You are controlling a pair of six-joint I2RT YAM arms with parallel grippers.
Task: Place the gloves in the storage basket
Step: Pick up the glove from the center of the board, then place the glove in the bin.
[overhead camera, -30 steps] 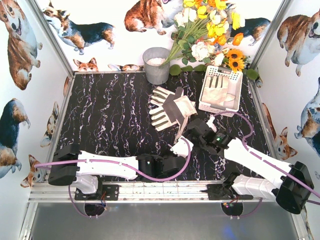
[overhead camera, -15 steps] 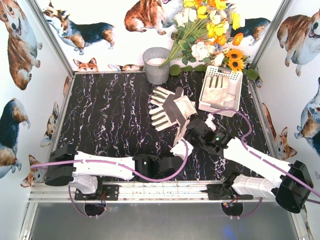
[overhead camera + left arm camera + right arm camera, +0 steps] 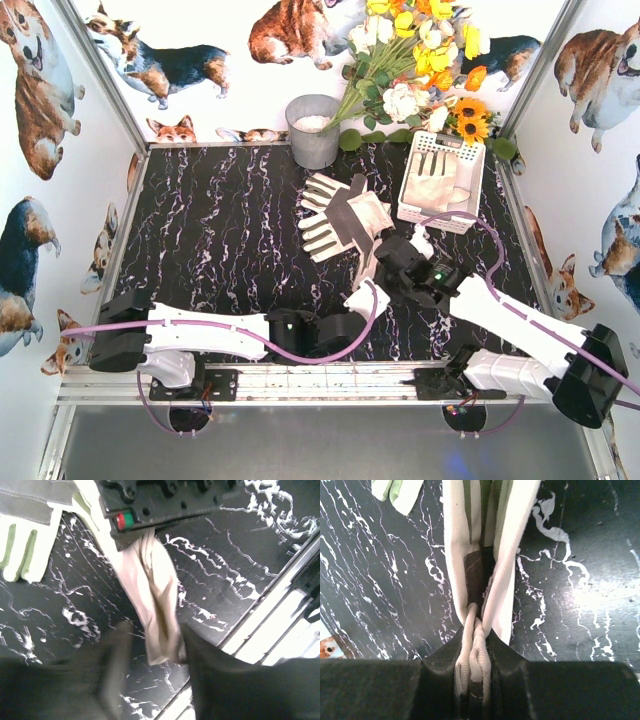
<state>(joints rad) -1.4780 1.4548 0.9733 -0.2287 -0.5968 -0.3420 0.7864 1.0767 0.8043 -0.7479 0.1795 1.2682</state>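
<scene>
One cream-white glove point(image 3: 367, 283) stretches between my two grippers near the front middle of the table. My right gripper point(image 3: 479, 675) is shut on its bunched cuff point(image 3: 470, 540). My left gripper point(image 3: 155, 655) is open: the glove's other end point(image 3: 152, 590) hangs between the blurred fingers, against the right one and apart from the left one. Two more gloves point(image 3: 340, 215) lie overlapped on the black marble table. The white storage basket point(image 3: 432, 222) stands at the back right with a glove point(image 3: 435, 180) lying in it.
A grey metal bucket point(image 3: 313, 130) stands at the back centre, with a bunch of artificial flowers point(image 3: 420, 60) leaning beside it above the basket. The metal front rail point(image 3: 280, 615) runs just in front of the left gripper. Corgi-print walls close in the table on three sides.
My right gripper has closed on the glove's cuff. My left gripper's jaws, shut on the glove before, have come apart. Both arms have barely shifted.
</scene>
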